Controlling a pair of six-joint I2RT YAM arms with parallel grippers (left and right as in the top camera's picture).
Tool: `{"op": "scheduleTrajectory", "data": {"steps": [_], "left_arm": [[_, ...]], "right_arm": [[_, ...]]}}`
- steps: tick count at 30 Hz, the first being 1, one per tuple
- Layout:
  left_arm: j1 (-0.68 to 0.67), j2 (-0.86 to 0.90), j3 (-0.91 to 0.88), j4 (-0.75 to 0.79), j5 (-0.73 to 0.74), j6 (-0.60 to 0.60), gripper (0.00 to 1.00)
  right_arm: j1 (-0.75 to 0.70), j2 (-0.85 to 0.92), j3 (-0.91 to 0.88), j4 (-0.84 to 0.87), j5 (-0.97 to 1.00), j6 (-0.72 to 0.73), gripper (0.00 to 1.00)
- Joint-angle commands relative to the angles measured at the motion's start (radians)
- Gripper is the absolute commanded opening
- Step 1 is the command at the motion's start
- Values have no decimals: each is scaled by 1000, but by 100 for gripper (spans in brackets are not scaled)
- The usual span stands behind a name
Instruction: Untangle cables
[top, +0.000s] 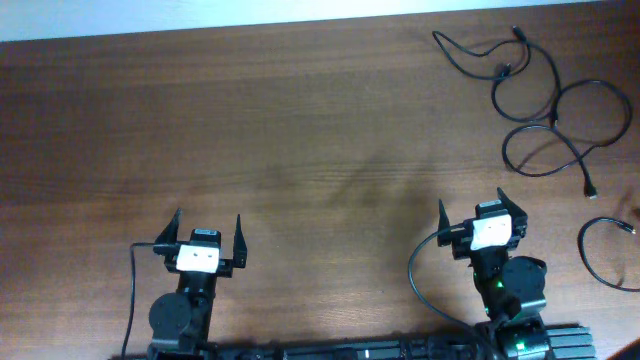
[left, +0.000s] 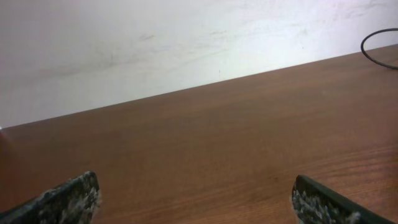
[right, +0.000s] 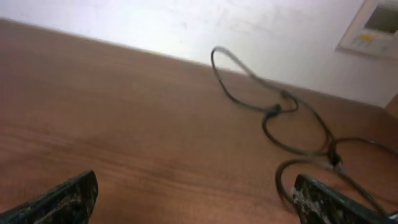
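Note:
The cables (top: 500, 72) are thin black cords lying in loose crossing loops at the table's far right corner, with small plug ends. In the right wrist view the cables (right: 272, 112) lie ahead and to the right, one loop reaching to the right fingertip. My right gripper (top: 472, 200) stands open near the front edge, short of the cables, and holds nothing. My left gripper (top: 208, 218) stands open at the front left, far from them. Bare wood shows between the fingers of my left gripper (left: 196, 199) and of my right gripper (right: 196, 196).
A separate black cord loop (top: 582, 248) lies at the table's right edge beside the right arm. A cord loop (left: 363, 45) shows at the far right of the left wrist view. A white wall runs behind the wooden table (top: 300, 130).

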Motion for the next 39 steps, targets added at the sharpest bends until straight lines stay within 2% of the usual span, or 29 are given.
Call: {"op": "scheduleTrajectory", "data": {"steps": [1, 14, 17, 23, 39], "left_arm": [[6, -6, -3, -4, -7, 13, 99], [6, -6, -3, -4, -7, 13, 99], [6, -6, -3, -4, -7, 13, 99], [6, -6, -3, -4, -7, 13, 99], [6, -6, -3, -4, -7, 13, 99]], "right_arm": [[-1, -64, -5, -8, 12, 0, 99], [-1, -87, -5, -8, 6, 20, 98], [-1, -87, -5, -3, 66, 131, 99], [-1, -87, -5, 0, 97, 198, 99], [-1, -87, -5, 0, 97, 193, 99]]}}
